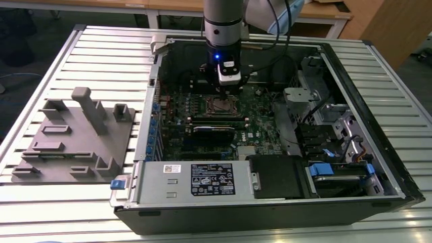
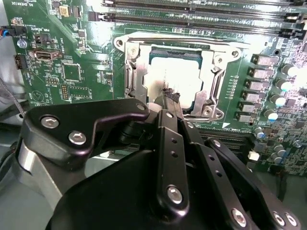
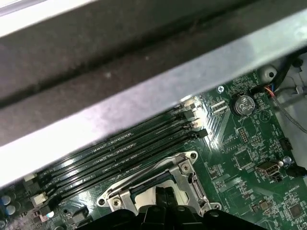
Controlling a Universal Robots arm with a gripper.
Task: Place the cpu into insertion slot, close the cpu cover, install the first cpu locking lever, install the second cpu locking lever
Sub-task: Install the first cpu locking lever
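Gripper [image 2: 169, 96] tips over flat-seated cpu [image 2: 180, 79]

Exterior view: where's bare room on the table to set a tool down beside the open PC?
Free: slatted table beyond the grey fixture tray, and the strip in front of the computer case. Crowded: inside the case, where the gripper hangs over the insertion slot.

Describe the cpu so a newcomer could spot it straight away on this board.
Start at the open computer case on the slatted table and find the green motherboard inside. Near its middle, under the pincer, the cpu lies in a metal-framed square socket: a flat, pale silvery square, unlike the long black slots beside it.
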